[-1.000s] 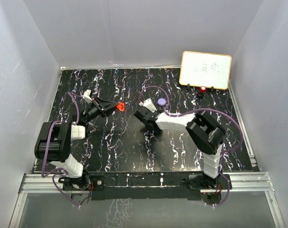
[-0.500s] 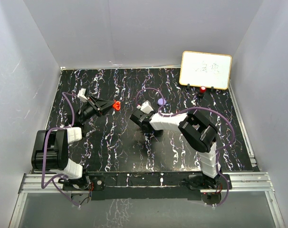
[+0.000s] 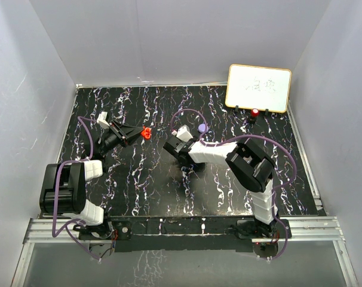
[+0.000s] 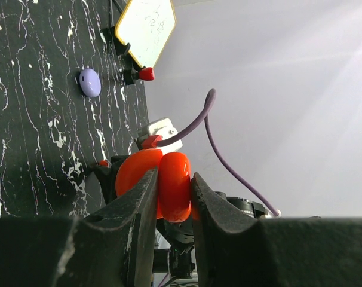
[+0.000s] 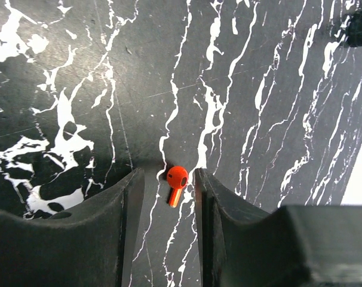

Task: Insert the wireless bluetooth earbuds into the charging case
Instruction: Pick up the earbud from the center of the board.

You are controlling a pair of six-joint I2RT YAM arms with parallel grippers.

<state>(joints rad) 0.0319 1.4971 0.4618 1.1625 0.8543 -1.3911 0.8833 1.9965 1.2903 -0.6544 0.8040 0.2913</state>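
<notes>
Jaws of right arm (image 3: 214, 153) low, astride red earbud (image 5: 177, 179).

You'll see a black, white-veined bench (image 3: 145, 185) enclosed by plain white walls (image 3: 169, 42). At its far right corner a yellow-framed whiteboard (image 3: 258, 88) stands upright, with a small red-capped piece (image 3: 254, 112) just before it.
</notes>
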